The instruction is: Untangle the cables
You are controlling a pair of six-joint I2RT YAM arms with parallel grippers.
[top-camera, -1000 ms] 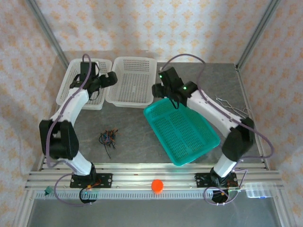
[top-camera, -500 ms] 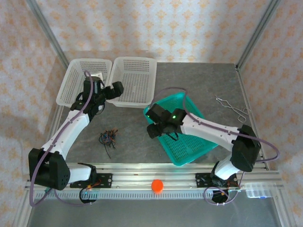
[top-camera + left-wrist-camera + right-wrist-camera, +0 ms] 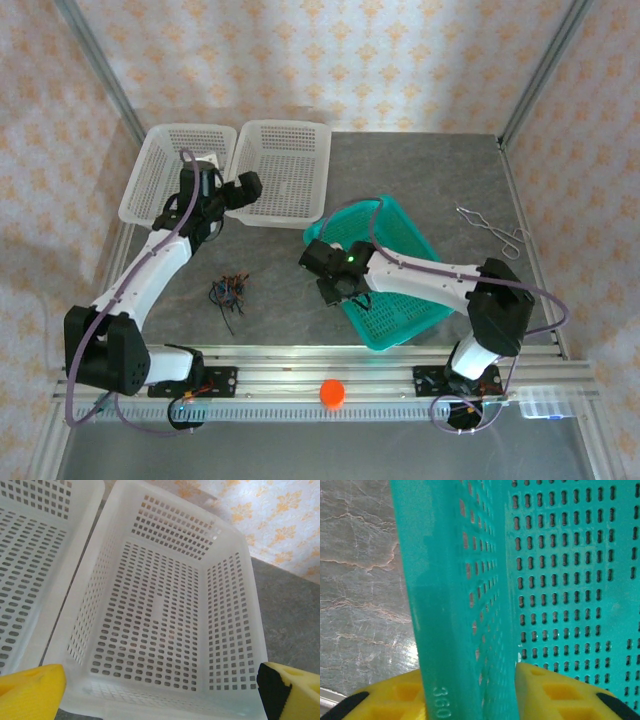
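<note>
The right hand (image 3: 470, 680) clamps the side wall of the green basket (image 3: 560, 580). The left hand (image 3: 160, 692) hangs wide open over a white basket (image 3: 160, 555). The cables (image 3: 228, 291) lie tangled on the bench (image 3: 280, 310), between the two arms.

**Right arm is coming over to the teal basket**

The right gripper (image 3: 335, 283) is moving from the far side of the table to the near left wall of the teal basket (image 3: 405, 300), and its fingers are closing on this wall. The basket is shifting slightly. The left gripper (image 3: 248, 185) is moving a little nearer, and its arm is drawing back.
</note>
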